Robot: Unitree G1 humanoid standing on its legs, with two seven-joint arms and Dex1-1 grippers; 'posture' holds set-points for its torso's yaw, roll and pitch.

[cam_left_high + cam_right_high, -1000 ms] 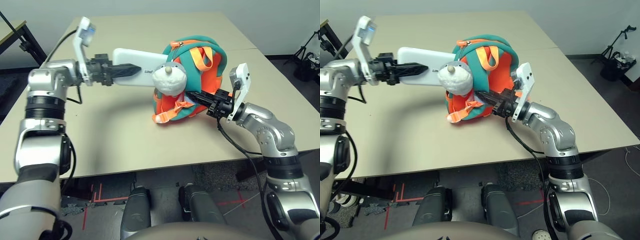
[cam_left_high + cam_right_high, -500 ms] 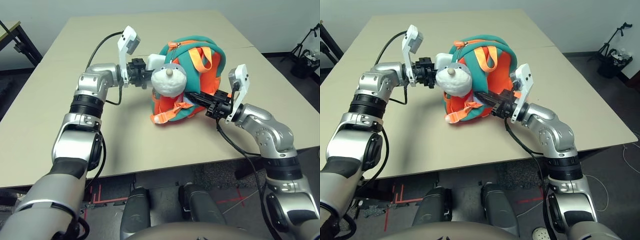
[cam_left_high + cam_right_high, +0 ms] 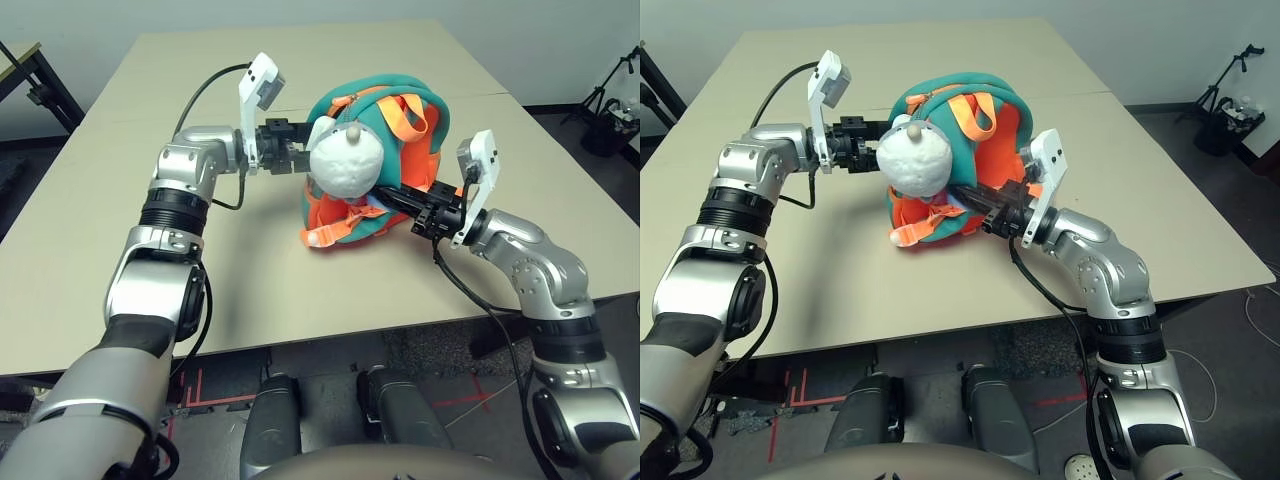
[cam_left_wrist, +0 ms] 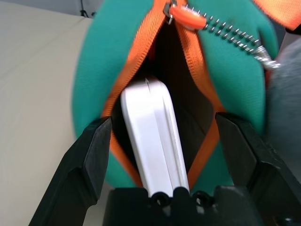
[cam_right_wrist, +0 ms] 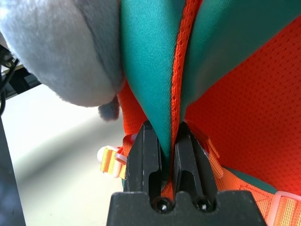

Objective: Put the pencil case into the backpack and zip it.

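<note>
You've got the backpack lying on the beige table, teal w/ orange mesh and straps, its grey-white plush head facing the robot. The zip opening faces the robot's left, toward the left gripper.

Left wrist view: the pencil case sits between the orange zipper edges, its far end already inside the dark pocket, its near end still outside at the base of the fingers. Left jaws are spread wide — one finger on each side of the case w/ a clear gap, neither touching it, so nothing is held. Both fingertips sit at the edges of the opening. The orange zip pull hangs at the closed end of the opening, w/ a bead chain running off it.

From the head cam you can see just a white end of the case; the backpack and plush head hide the rest.

Right gripper is on the opposite side of the backpack, low down. Its jaws are pinched almost together on a fold of teal fabric w/ an orange seam — holding the backpack. The plush head fills one corner of that wrist view, and an orange strap buckle shows beside the fingers.
</note>
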